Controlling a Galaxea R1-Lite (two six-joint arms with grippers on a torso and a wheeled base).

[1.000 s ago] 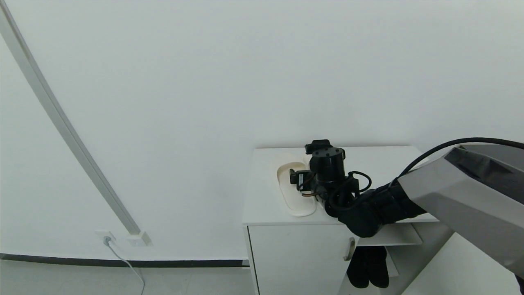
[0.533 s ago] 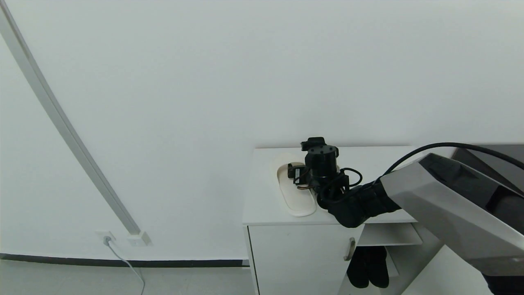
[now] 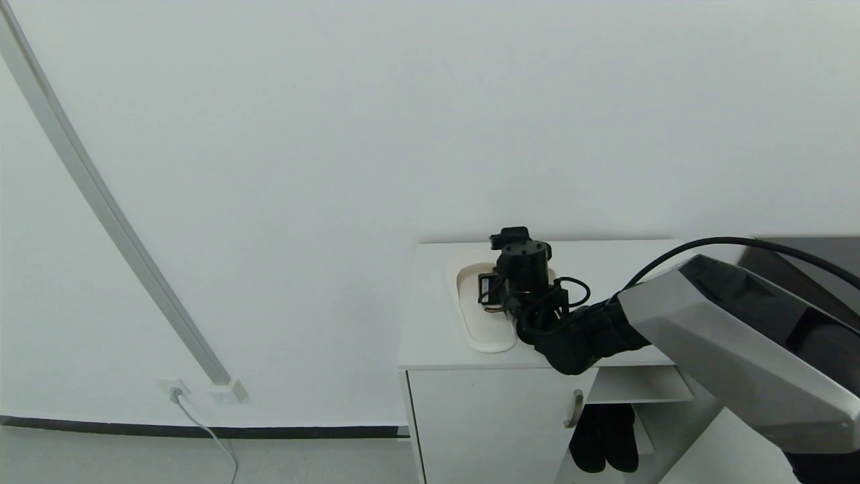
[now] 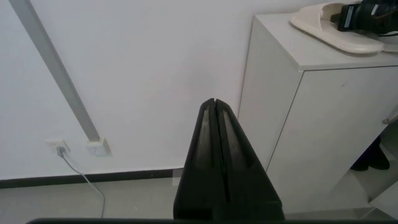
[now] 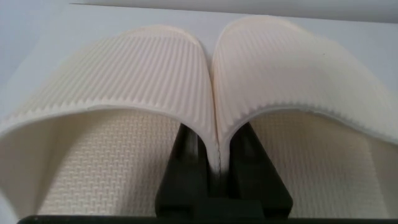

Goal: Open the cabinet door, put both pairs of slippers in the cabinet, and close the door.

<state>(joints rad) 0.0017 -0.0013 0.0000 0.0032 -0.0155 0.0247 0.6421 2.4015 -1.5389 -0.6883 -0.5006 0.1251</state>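
Cream is what I see first: the cream slippers (image 3: 485, 331) sit side by side, touching, on top of the white cabinet (image 3: 430, 339), on its left half, with the toes towards the wall. My right gripper (image 5: 214, 163) is down over them with one finger inside each slipper, under the ribbed straps. The two fingers (image 5: 185, 155) are drawn in on the inner strap edges, which stand pressed together between them. So that hand is nearly closed and has hold of both slippers where they meet. Below the top, the left door (image 3: 490, 423) with its small handle (image 3: 573, 408) is closed, while the right side of the cabinet stands open. There I see a shelf (image 3: 638, 386) and, beneath it, the black slippers (image 3: 605, 440) inside the cabinet. My left gripper (image 4: 214, 109) hangs low and well apart from the cabinet, facing the wall beside it, its fingers pressed fully together with nothing between them. On that wall a socket (image 4: 59, 147) with a white cable sits near the floor, close to the foot of a slanting grey strip (image 3: 101, 202).
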